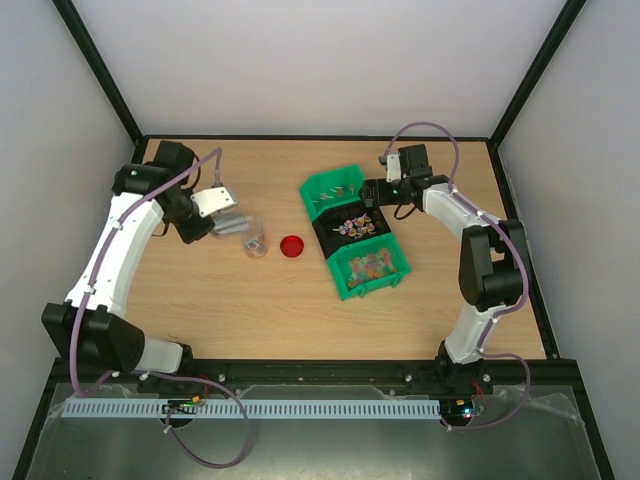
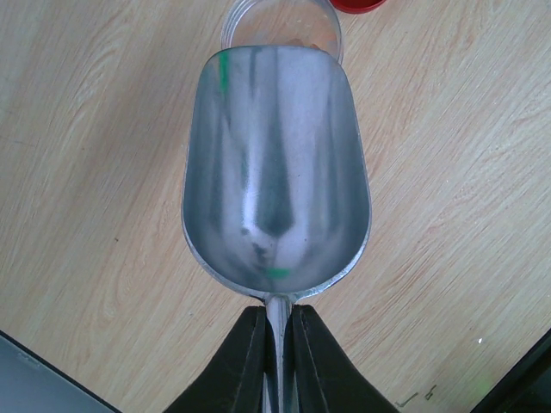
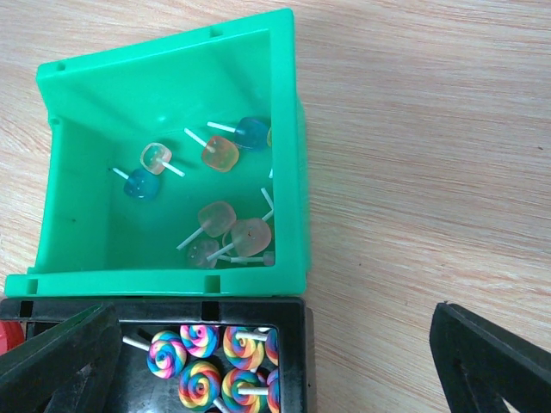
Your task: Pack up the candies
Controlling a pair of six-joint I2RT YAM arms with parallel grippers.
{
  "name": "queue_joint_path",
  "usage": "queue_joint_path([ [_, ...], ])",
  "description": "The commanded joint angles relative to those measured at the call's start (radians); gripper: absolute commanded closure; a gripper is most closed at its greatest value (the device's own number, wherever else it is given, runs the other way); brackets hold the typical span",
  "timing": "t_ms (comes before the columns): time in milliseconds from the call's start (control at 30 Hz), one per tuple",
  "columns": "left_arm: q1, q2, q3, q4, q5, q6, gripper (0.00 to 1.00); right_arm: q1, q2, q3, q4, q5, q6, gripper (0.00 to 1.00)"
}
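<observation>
The candies in the green bin look tiny, light and hard, likely best scooped, not pinched; left jaws pinch the empty scoop by its handle, right jaws are spread wide.

Wooden table, pale grain, black frame round its edges. Three bins in a touching diagonal row right of the table's middle:
- green bin nearest the far edge
- black bin in the middle
- second green bin toward the near edge

Red lid lies flat just left of the black bin, apart from it. Clear jar stands upright left of the lid, near but not touching. Metal scoop on the jar's left, bowl up, its tip at the jar's rim; the bowl shows grey metal with green flecks.
</observation>
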Motion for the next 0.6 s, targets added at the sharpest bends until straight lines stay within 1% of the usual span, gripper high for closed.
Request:
queue_joint_path([
  [0,-0.005,0.002,0.023,-0.024,-0.014,0.002,0.98,-0.005,-0.033,-0.004,-0.047,-0.008,-0.014,0.01],
  [133,-0.005,-0.010,0.050,-0.020,0.063,0.005,0.98,-0.013,-0.044,0.009,-0.099,-0.035,-0.043,0.01],
  [300,-0.023,0.000,0.114,0.021,0.191,-0.062,0.98,-0.050,-0.086,0.000,-0.231,-0.072,-0.091,0.03],
  [367,-0.064,0.011,0.132,0.046,0.207,-0.100,0.98,-0.065,-0.117,-0.015,-0.293,-0.074,-0.117,0.04],
  [567,-0.241,0.048,0.132,0.128,0.149,-0.254,0.98,-0.121,-0.228,-0.080,-0.490,-0.066,-0.227,0.11],
])
